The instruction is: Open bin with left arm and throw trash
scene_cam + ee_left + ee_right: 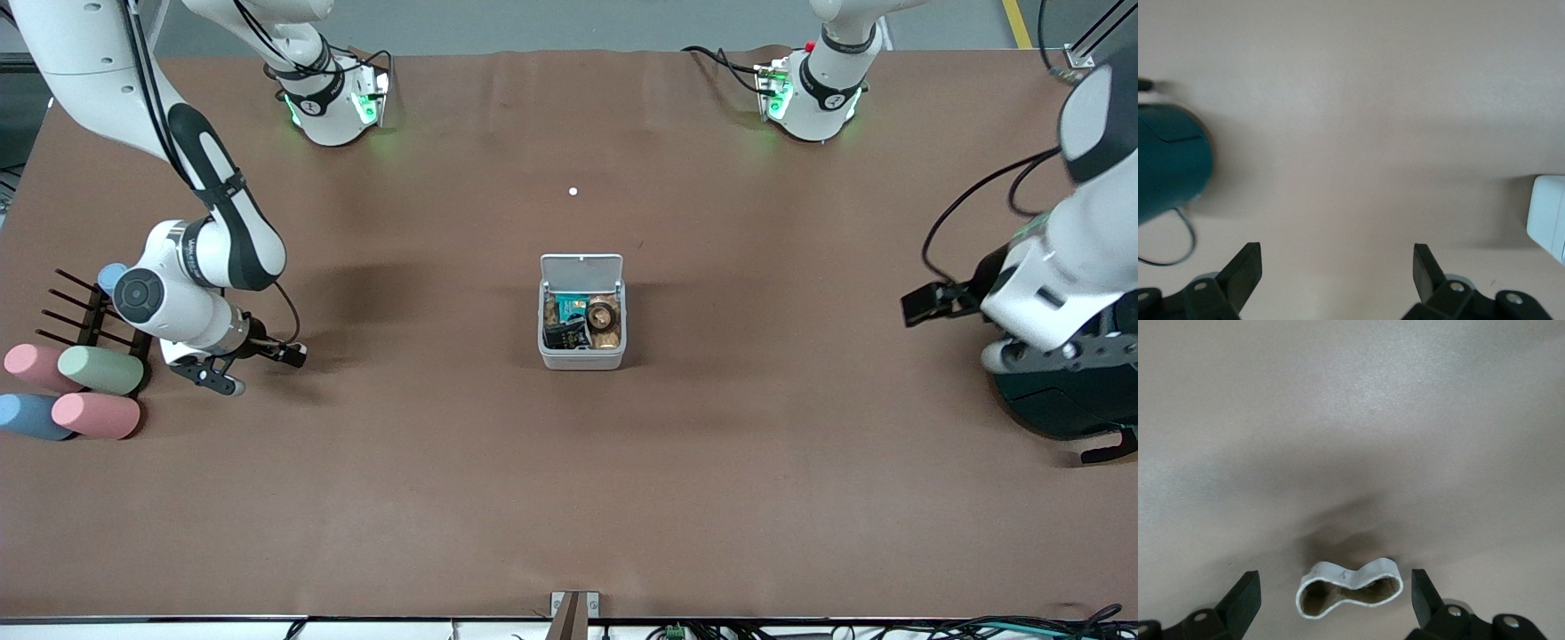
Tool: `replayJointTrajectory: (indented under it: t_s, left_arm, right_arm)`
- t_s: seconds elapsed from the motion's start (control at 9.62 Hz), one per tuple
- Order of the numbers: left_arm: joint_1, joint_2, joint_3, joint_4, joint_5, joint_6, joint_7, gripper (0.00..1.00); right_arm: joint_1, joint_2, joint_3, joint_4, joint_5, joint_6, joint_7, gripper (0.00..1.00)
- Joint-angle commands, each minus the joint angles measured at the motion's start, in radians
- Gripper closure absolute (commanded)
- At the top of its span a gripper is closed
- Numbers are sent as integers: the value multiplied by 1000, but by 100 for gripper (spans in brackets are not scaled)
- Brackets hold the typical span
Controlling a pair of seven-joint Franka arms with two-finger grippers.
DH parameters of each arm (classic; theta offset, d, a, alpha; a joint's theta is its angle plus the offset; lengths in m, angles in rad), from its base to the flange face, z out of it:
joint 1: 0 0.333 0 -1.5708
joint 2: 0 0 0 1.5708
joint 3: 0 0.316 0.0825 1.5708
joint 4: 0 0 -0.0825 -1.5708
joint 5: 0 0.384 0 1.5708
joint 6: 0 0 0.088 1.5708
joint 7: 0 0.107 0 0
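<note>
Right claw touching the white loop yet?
Apart. The right wrist view shows the white loop lying on the table between the open fingers of the right claw, with gaps on both sides.

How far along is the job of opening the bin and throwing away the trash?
Done: no trash is seen in the bin yet. In hand: nothing is gripped; the right claw is open around a squashed white loop on the table. The left claw is open over bare table beside the dark teal container. Left: the loop is not yet in the bin.
</note>
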Motion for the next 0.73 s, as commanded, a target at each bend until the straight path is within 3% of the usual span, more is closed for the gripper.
replayJointTrajectory:
  t_s: [0.0,0.1,0.21,0.31,0.42,0.62]
  left_arm:
    - [-162,-154,202,-70,-20,-64,50,0]
    - [-223,-199,313,-129,-102,-46,51,0]
    - [-251,-274,378,-233,-147,-13,62,0]
    - [-257,-350,392,-350,-151,63,74,0]
    - [-256,-363,394,-372,-149,84,71,0]
    - [-260,-357,420,-371,-151,112,71,0]
  right_arm:
    - [-19,4,14,-24,-26,21,-5,1]
    - [-22,16,14,-24,-28,21,-4,1]
    - [-29,29,16,-23,-26,21,-3,1]
    - [-31,30,14,-23,-26,21,-5,1]
    - [-31,30,16,-21,-28,21,-5,7]
    - [-32,30,16,-18,-26,19,-4,61]
